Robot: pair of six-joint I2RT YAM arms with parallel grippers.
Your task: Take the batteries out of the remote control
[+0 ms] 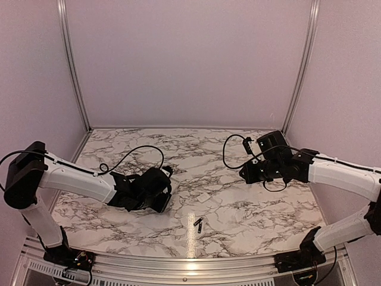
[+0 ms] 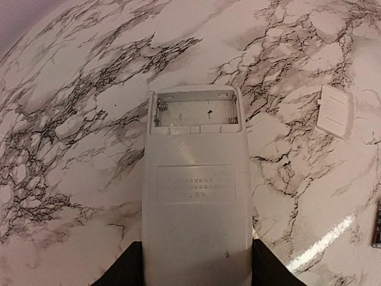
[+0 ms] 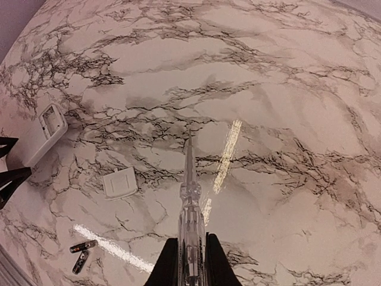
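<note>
My left claw (image 2: pixel 196 273) is clamped on the remote control (image 2: pixel 196 196). Its dark fingers (image 2: pixel 122 271) press the two long edges at the near end. The remote points straight ahead of this claw, back side up, low over the marble table (image 2: pixel 71 137). I cannot tell whether it touches the surface.

At the remote's far end, the battery compartment (image 2: pixel 196 114) stands open. Only bare metal contacts show inside it. A small white cover (image 2: pixel 334 110) lies flat on the table, ahead and to the right of this claw and apart from the remote.

The batteries (image 3: pixel 83 246) are two short dark cylinders. They lie close together on the table, out of the remote and to the right of the left claw.

My right claw (image 3: pixel 190 265) is closed tight on a clear pointed tool (image 3: pixel 189 179). The tool sticks straight out ahead of it, above the table. In this claw's wrist view, the batteries lie near its left side. The cover lies further ahead on the left, and the remote beyond that, well apart from the tool's tip.
</note>
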